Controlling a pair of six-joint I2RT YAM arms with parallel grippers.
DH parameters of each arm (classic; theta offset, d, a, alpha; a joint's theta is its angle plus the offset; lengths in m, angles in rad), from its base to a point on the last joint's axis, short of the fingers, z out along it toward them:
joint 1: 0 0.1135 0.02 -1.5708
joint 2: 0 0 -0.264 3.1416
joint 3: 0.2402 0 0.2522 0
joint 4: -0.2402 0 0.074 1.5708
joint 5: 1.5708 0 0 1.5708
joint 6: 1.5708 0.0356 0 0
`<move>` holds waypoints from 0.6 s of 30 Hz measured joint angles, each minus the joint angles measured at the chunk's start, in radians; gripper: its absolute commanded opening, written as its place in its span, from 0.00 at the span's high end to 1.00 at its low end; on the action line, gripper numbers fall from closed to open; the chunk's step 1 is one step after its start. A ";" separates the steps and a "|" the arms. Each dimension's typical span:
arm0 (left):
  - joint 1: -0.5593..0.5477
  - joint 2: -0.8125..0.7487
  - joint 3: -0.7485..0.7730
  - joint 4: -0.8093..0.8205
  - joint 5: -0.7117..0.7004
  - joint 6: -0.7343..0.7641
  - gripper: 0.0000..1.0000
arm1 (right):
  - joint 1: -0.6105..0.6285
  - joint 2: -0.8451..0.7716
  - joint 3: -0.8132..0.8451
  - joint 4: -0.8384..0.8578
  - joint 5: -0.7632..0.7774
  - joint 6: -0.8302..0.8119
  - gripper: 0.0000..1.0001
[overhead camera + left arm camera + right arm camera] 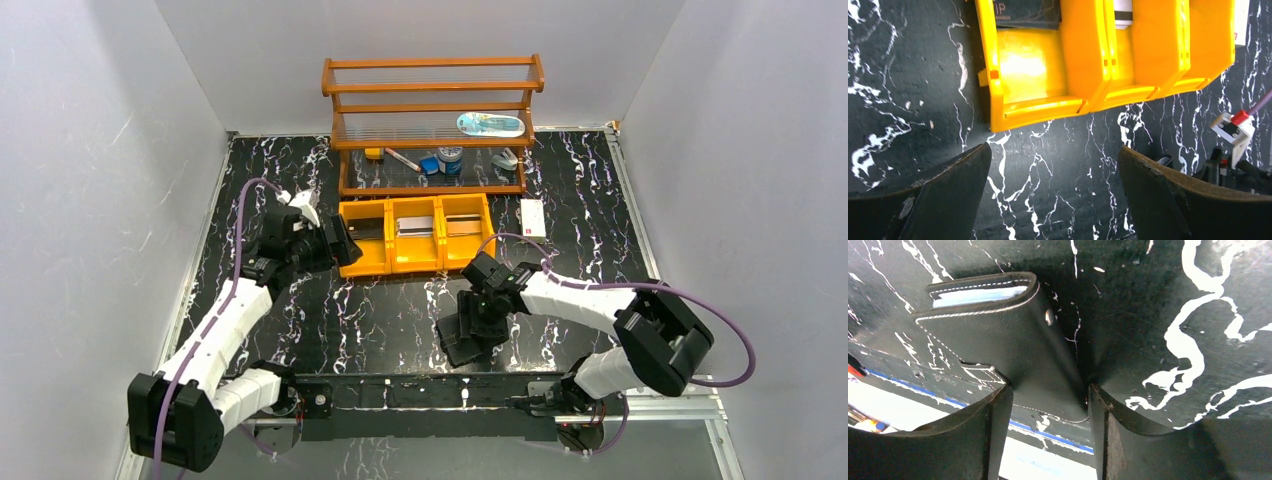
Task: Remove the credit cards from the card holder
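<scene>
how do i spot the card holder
From the yellow bin tray, come towards the near edge, right of centre. The card holder lies on the marble table under the right hand: a folded black wallet with white stitching and pale blue lining.

In the right wrist view, we see the card holder (1013, 345) only in part. Its near end runs behind the 2 jaws, and we cannot tell whether they grip it. We cannot make out separate cards inside. In the left wrist view, the top edge crops the yellow bin tray (1083, 65).
</scene>
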 measured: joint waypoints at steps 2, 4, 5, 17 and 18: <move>0.000 -0.027 -0.019 -0.015 0.023 -0.016 0.06 | 0.015 0.011 0.005 0.005 0.013 0.015 0.53; 0.000 -0.055 -0.041 -0.029 0.055 -0.028 0.08 | 0.036 0.014 0.014 0.008 0.019 0.035 0.62; 0.000 -0.065 -0.048 -0.033 0.068 -0.033 0.09 | 0.047 0.015 0.019 0.015 0.021 0.044 0.63; 0.000 -0.130 -0.149 -0.053 0.259 -0.090 0.13 | 0.081 0.012 0.075 0.088 0.092 0.133 0.49; 0.000 -0.131 -0.153 -0.052 0.270 -0.093 0.13 | 0.081 0.012 0.079 0.093 0.088 0.131 0.47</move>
